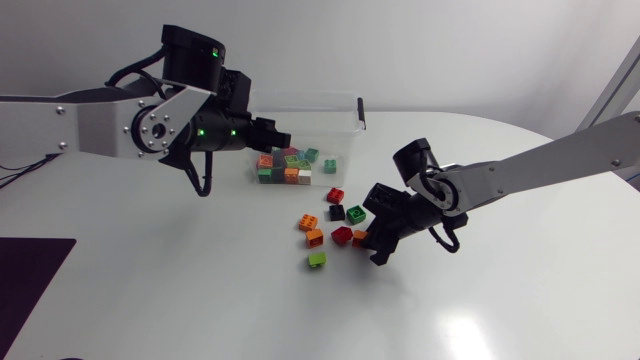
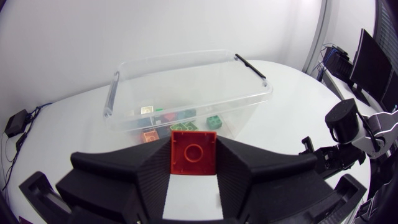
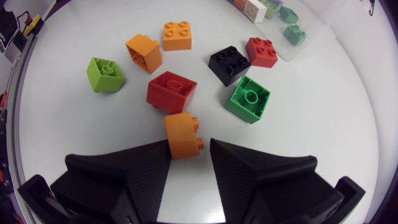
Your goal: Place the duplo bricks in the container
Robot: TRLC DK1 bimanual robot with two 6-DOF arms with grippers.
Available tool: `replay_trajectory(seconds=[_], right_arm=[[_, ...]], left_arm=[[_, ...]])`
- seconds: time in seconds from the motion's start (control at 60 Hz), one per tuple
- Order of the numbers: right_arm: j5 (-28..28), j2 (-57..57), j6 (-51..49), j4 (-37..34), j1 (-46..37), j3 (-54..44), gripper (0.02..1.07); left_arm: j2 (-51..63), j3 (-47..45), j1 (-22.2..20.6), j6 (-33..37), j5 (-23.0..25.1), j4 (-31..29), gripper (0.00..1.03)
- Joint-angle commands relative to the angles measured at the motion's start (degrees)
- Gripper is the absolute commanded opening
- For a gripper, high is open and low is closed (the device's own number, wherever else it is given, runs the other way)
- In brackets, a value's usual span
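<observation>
Gripping red brick point(image 2: 193, 155), left tool point(image 2: 194, 147) near container point(image 2: 112, 93); right tool point(image 3: 189, 144) open around orange brick point(image 3: 181, 134).

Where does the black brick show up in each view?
Head view: black brick in the loose cluster, between the clear container and the right pincer.
Left wrist view: not in it.
Right wrist view: black brick ahead of the right pincer, beside the red four-stud brick.
Shared landmark: the clear container, in all three.

Orange brick point(image 3: 182, 135) between the parted jaws
</observation>
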Motion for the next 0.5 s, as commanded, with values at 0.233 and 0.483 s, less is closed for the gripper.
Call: replay_trajectory(seconds=[0.233,0.483], right_arm=[[-0.22,-4.53,-0.47,-2.79,1.46,-1.57,0.25],[-0.31,-14.81,1.73,-8.06,2.43,-2.98,0.24]], left_arm=[[3.99,8.73,2.45,1.07,0.89,-0.38,0.19],[10.58,16.9,4.21,1.16,1.51,-1.7,0.19]])
